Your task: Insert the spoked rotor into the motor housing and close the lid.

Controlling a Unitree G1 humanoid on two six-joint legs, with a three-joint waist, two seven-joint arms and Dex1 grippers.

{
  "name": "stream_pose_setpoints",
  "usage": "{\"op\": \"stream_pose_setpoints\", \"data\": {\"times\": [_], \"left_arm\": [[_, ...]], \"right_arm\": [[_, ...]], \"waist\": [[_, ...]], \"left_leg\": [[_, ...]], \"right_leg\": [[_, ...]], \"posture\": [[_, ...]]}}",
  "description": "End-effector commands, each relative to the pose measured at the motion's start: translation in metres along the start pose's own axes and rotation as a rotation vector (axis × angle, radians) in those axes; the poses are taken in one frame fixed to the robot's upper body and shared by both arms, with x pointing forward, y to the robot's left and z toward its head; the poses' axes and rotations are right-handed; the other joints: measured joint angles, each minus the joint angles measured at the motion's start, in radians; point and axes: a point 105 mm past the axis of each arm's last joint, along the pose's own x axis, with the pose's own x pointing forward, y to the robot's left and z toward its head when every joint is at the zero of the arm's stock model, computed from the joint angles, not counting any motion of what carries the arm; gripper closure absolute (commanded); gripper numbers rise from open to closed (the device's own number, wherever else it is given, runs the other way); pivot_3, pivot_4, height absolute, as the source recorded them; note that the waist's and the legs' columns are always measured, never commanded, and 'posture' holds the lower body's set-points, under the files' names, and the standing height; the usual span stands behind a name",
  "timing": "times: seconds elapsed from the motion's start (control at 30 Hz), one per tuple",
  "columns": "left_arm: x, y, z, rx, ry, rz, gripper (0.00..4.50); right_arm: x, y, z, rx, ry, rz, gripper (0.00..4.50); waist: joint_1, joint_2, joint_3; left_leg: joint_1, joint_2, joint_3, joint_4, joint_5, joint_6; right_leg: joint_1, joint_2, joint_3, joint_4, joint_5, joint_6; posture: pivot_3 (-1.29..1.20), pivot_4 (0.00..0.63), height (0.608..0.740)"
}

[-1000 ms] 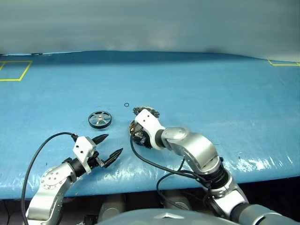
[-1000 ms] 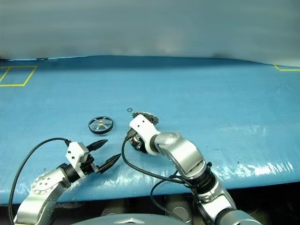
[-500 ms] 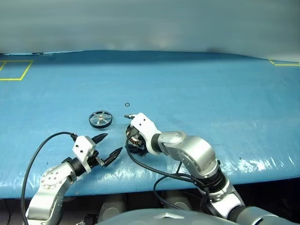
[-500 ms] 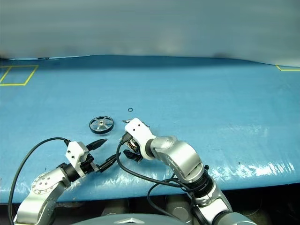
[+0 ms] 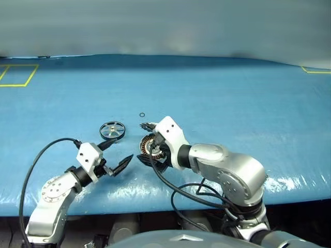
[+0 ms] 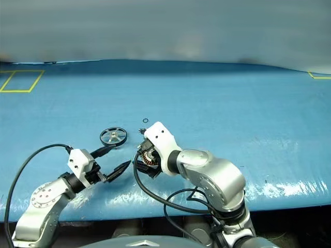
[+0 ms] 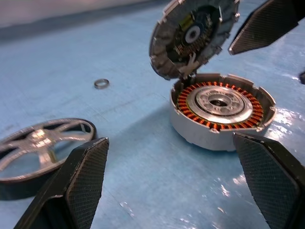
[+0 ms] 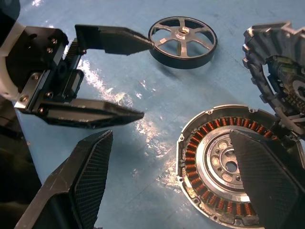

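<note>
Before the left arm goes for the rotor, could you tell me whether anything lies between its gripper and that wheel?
Nothing visible does: only bare blue table separates the open left gripper from the spoked rotor.

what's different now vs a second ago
The right tool has let go of the motor housing and risen above it, fingers spread; the housing lies open on the table with the lid standing up on its hinge. The left tool rose slightly, still open. The spoked rotor and tiny ring stayed put.

Glossy blue table cover (image 5: 232, 103), motor housing (image 7: 221, 114) — grey metal, copper windings
</note>
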Motion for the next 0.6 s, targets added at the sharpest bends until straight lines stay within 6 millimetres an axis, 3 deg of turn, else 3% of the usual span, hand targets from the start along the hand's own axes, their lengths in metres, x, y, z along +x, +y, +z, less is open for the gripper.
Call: {"op": "stream_pose_setpoints", "data": {"times": [0.03,0.2,0.6], "left_arm": [[0.001,0.016,0.022,0.093,-0.031,0.026,0.0],[0.017,0.037,0.036,0.129,-0.011,0.007,0.0],[0.073,0.091,0.036,0.019,0.146,-0.073,0.0]], "right_arm": [[-0.016,-0.001,0.01,-0.093,-0.173,-0.005,0.37],[-0.028,-0.013,-0.006,-0.099,-0.278,-0.082,0.37],[-0.033,-0.031,-0.033,-0.092,-0.446,-0.256,0.37]], "waist": [[0.002,0.0,0.0],[0.0,-0.001,0.001],[0.002,-0.004,0.004]], "left_leg": [[0.0,-0.001,0.0,0.0,0.0,0.0],[0.0,-0.001,0.0,0.0,0.0,0.0],[0.002,-0.001,0.0,0.001,0.0,0.0]], "right_leg": [[0.0,-0.001,0.0,0.0,0.0,0.001],[0.001,0.0,0.0,0.0,-0.001,0.002],[0.002,0.0,0.001,0.001,-0.001,0.002]], "posture": [[0.0,0.15,0.74],[0.0,0.15,0.74],[0.0,0.15,0.74]]}}
